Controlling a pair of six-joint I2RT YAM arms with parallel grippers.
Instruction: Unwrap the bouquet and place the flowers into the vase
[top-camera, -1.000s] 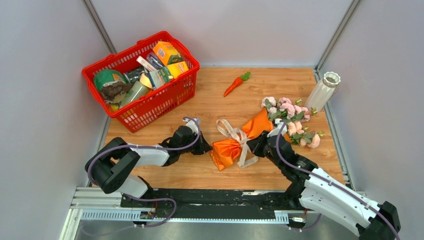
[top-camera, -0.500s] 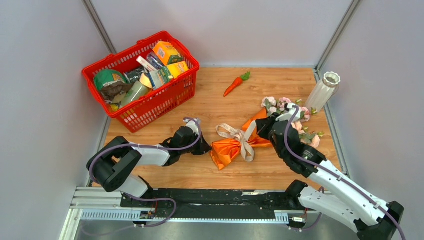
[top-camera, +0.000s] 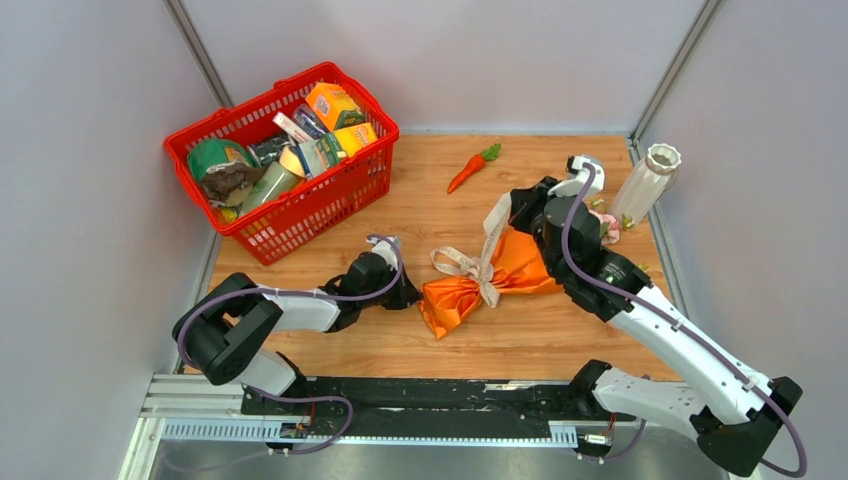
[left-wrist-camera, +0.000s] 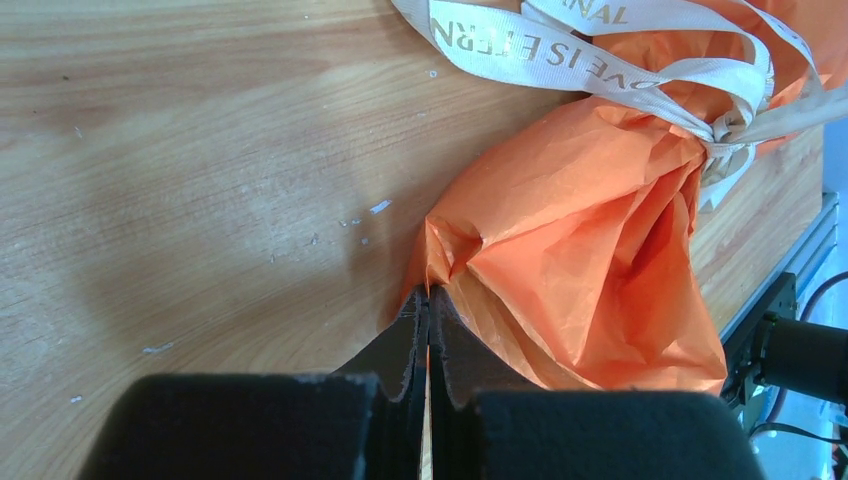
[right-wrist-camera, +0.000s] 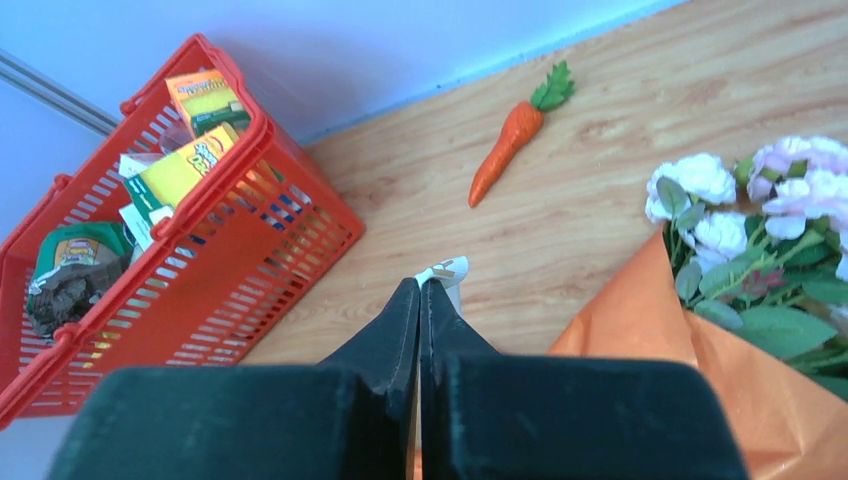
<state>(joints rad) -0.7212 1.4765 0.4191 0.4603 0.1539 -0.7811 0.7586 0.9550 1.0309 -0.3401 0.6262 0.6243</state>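
Both grippers clamped: your left gripper (left-wrist-camera: 428, 322) on a corner of the wrapping paper (left-wrist-camera: 580, 250), right gripper (right-wrist-camera: 421, 295) on a ribbon (left-wrist-camera: 560, 55) end.
Bouquet (top-camera: 485, 280) lies mid-table, vase (top-camera: 645, 185) close beside its flower end by the right wall. Ribbon print reads "VE IS ETERN", letters at both ends hidden. Top view: right arm covers most flowers (right-wrist-camera: 745, 195); basket (top-camera: 310, 205) labels too small to read.

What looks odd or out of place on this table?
A toy carrot lies alone on the table, outside the red basket. The bouquet lies on its side, one ribbon tail stretched to the shut right claw, while the left claw pinches a corner of the paper. Nothing looks spilled.
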